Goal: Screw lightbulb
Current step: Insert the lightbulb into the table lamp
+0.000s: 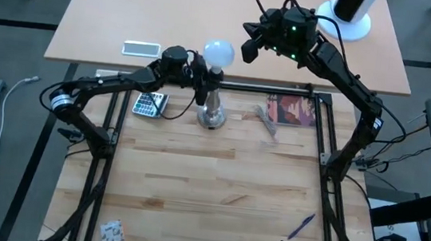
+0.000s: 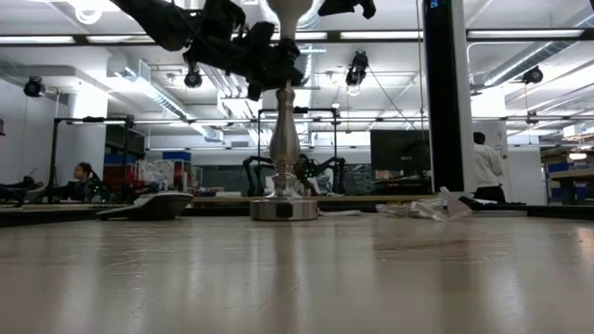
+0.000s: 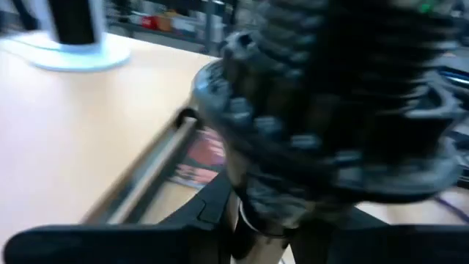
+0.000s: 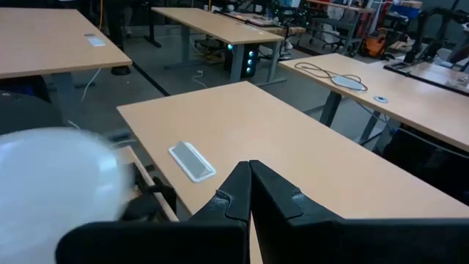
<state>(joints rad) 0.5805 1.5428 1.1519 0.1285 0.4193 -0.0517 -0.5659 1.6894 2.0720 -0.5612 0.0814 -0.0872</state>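
Observation:
The white frosted lightbulb (image 1: pixel 220 53) sits upright in the black socket on top of the silver stand (image 1: pixel 213 108), which stands on its round foot on the wooden table. The low view shows the stand (image 2: pixel 284 139), with the bulb cut off at the picture's top. My left gripper (image 1: pixel 204 79) is at the stand's upper part, coming from the table's left, opening around it. My right gripper (image 1: pixel 249 48) hangs just right of the bulb, shut and empty. Its wrist view shows the bulb (image 4: pixel 58 191) blurred beside the shut fingers (image 4: pixel 249 183). My left gripper is around the stand just below its black socket (image 3: pixel 253 224), the neck between its two fingers. The fingers come level from the table's left (image 2: pixel 255 60) and lie across the upright stand. The stand stays upright with its foot (image 2: pixel 284 210) on the table.
A calculator (image 1: pixel 151 103) lies left of the stand. A red booklet (image 1: pixel 290 111) and a crumpled wrapper (image 1: pixel 267 122) lie to its right. A white-framed cable port and a white cylinder on a round base (image 1: pixel 347 14) are on the far desk. A pen (image 1: pixel 301 226) lies near the front.

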